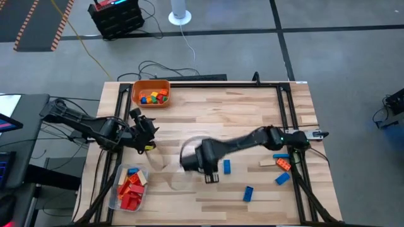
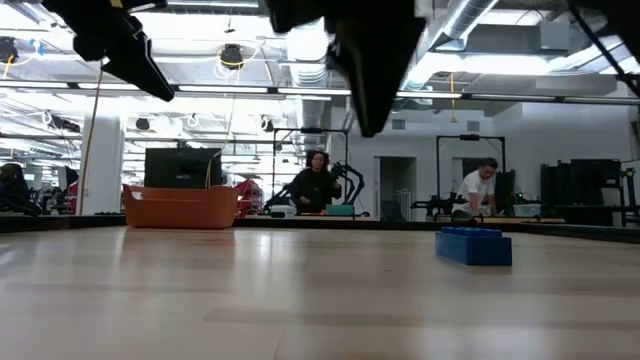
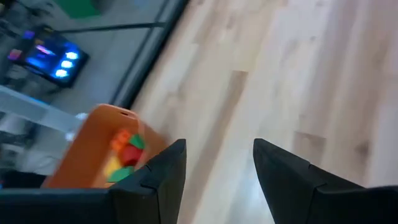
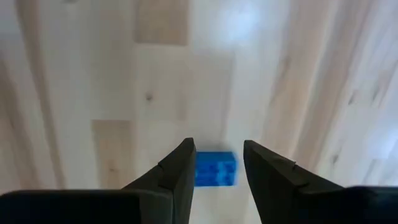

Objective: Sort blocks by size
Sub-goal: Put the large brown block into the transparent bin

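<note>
1. The right gripper (image 4: 216, 167) hangs over the middle of the table (image 1: 252, 110), above the wood.
2. Its fingers (image 4: 177, 177) are apart, with a clear gap between them and nothing clamped.
3. A blue block (image 4: 216, 168) lies on the wood straight beyond that gap, seen between the two fingertips in the right wrist view; one end of it is hidden behind a finger.
4. In the high view the same blue block (image 1: 226, 166) lies just beside the right gripper (image 1: 210, 176), on the side toward that arm's base.
5. Another blue block (image 1: 248, 193) lies near the front edge, well apart from the fingers.
6. Four more blocks lie near the right arm's base, well apart from the fingers: a tan one (image 1: 268, 164), an orange one (image 1: 283, 164) and two blue ones (image 1: 281, 178).
7. The left gripper (image 3: 219, 163) waits over the table's left part, between the bin (image 1: 151, 93) and the tub (image 1: 129, 189).
8. Its fingers (image 3: 163, 177) are apart and hold nothing.
9. The orange bin (image 3: 93, 146) lies beyond the left fingers, off to one side, with red, green, yellow and orange blocks (image 3: 124, 152) inside.
10. The clear tub holds mostly red blocks (image 1: 130, 187), with some tan, orange and blue among them.
11. In the low view one blue block (image 2: 473, 245) rests flat on the table, with the right arm dark above it.
12. People sit at desks in the room beyond.
</note>
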